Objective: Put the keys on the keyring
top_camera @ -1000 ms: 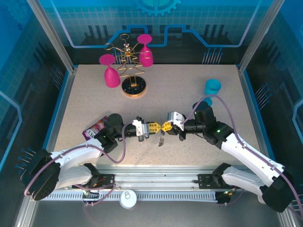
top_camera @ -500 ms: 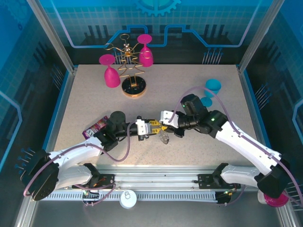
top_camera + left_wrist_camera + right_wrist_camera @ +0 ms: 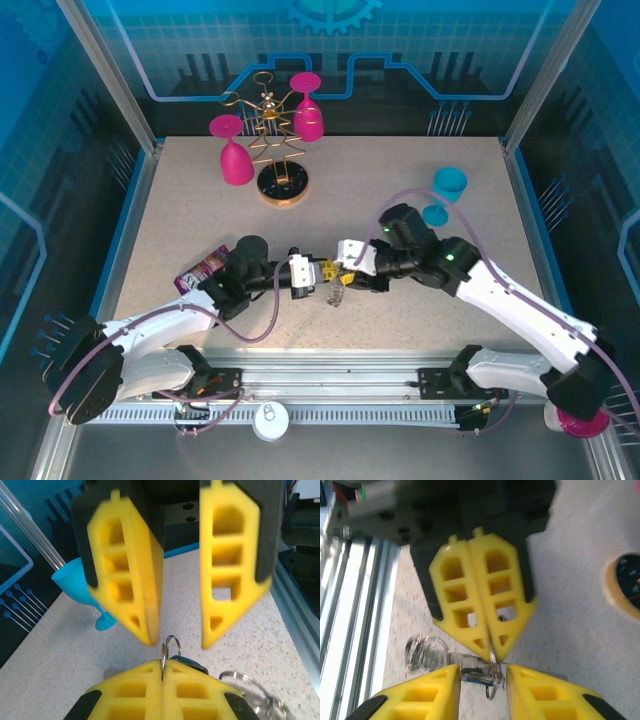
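My left end effector (image 3: 489, 647) is clamped shut on a small ring (image 3: 170, 645), edge-on between its pads. The ring stands proud of the tips, and the keys (image 3: 472, 676) trail below it. I judge this grip is meant to present the ring to the other arm. My right end effector (image 3: 482, 675) faces it tip to tip, parted moderately and holding nothing, a pad on either side of the ring. A wavy grey loop hangs just beside the keys, unheld. I cannot tell whether anything is threaded on it.
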Robot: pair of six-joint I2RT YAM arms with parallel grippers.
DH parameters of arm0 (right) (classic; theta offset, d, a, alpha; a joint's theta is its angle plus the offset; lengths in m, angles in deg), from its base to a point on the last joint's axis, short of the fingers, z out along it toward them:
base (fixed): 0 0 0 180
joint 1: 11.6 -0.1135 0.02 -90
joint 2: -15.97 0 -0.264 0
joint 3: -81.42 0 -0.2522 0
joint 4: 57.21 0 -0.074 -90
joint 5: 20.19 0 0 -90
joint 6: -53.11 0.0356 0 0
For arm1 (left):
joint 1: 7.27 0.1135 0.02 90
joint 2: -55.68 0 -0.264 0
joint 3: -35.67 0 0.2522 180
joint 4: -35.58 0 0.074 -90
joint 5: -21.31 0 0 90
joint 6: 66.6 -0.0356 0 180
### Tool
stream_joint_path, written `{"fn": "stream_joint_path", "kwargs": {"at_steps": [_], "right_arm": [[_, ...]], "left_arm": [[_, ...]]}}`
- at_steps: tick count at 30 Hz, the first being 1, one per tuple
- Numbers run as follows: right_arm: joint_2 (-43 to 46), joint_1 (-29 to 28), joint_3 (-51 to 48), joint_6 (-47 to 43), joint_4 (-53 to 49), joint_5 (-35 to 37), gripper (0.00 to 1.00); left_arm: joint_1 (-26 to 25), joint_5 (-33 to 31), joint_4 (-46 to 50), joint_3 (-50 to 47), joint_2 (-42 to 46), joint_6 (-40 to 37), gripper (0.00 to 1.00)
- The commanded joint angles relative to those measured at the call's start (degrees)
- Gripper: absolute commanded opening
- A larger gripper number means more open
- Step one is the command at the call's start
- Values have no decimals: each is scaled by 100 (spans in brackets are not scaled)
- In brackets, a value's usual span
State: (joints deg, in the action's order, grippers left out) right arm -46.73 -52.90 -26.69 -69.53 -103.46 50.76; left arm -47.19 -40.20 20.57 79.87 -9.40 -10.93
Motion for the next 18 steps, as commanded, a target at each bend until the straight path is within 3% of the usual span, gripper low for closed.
{"fn": "stream_joint_path", "kwargs": {"at_steps": [1, 4, 11, 18], "right_arm": [[565, 410, -710, 596, 1580, -1045, 32], [758, 510, -1160, 801, 2117, -1151, 35], [698, 542, -1221, 733, 1974, -1199, 34], [585, 543, -1196, 768, 2045, -1387, 18]], "left_arm": [[-16, 174, -967, -181, 110, 279, 0], [-22, 420, -1261, -257, 82, 487, 0], [-24, 692, -1378, -275, 22, 626, 0], [-16, 794, -1558, -299, -11, 776, 0]]}}
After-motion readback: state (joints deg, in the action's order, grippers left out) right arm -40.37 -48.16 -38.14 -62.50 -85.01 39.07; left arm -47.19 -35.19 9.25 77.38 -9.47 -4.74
